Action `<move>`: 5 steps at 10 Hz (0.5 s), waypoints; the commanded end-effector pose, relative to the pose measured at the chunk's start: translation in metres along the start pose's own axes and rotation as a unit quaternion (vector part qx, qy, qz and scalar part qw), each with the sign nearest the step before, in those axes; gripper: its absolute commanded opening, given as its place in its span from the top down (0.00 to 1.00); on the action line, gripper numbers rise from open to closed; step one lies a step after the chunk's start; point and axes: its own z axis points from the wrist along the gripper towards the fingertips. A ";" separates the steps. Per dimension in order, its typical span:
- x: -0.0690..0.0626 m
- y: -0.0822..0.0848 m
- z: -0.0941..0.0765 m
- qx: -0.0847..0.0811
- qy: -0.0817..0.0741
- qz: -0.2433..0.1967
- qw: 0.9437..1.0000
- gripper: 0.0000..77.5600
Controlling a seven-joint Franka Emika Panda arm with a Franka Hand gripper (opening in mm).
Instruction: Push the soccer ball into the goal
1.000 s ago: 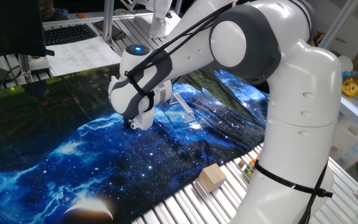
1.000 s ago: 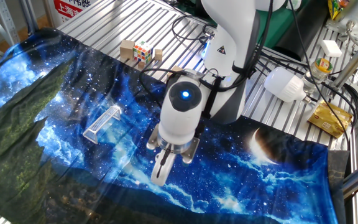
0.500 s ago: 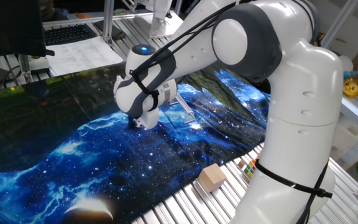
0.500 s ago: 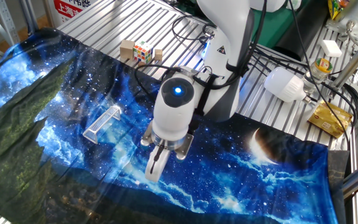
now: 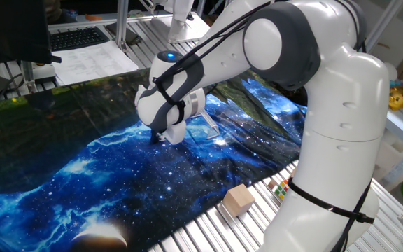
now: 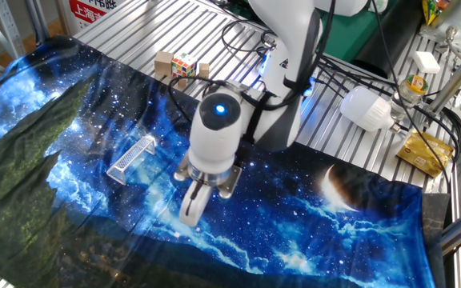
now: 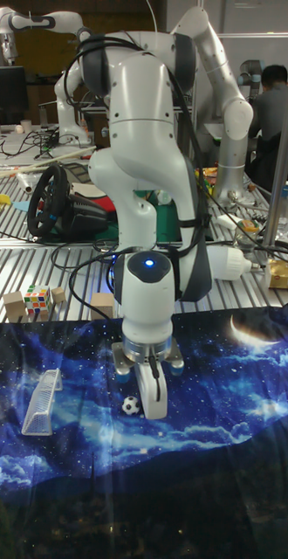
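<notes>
A wrinkled blue galaxy-print cloth (image 6: 78, 120) covers most of the ribbed metal table (image 6: 134, 32), with stars, clouds and a bright planet printed near one corner. Past the cloth's far edge in the tall fixed view stand small wooden blocks (image 7: 15, 306) and a multicoloured puzzle cube (image 7: 37, 300). Behind them a steering wheel controller (image 7: 52, 203) leans on the table, more white arms stand further back, and a person in a dark shirt (image 7: 270, 109) sits at far right.

A red sign (image 6: 90, 10) at the top edge of the other fixed view carries white characters, cut off and too small to read. A keyboard (image 5: 79, 36) and printed sheets (image 5: 93, 61) lie at the far side in one fixed view; their text is not legible. A yellow packet (image 6: 422, 152) lies at right, its print unreadable.

The gripper (image 7: 153, 400) points down at the cloth with its fingers pressed together, nothing between them. The soccer ball (image 7: 130, 405) sits on the cloth just left of the fingertips; whether it touches them I cannot tell. It shows only in the tall view; in the two fixed views the wrist and fingers hide it. The goal (image 7: 41, 402) lies on the cloth well to the left of the ball. In one fixed view only part of its thin frame shows behind the wrist.
</notes>
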 end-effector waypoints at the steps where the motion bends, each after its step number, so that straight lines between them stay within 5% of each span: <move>1: -0.017 -0.005 -0.005 -0.003 -0.001 0.001 1.000 1.00; 5: -0.027 -0.009 -0.002 -0.005 -0.002 -0.004 1.000 1.00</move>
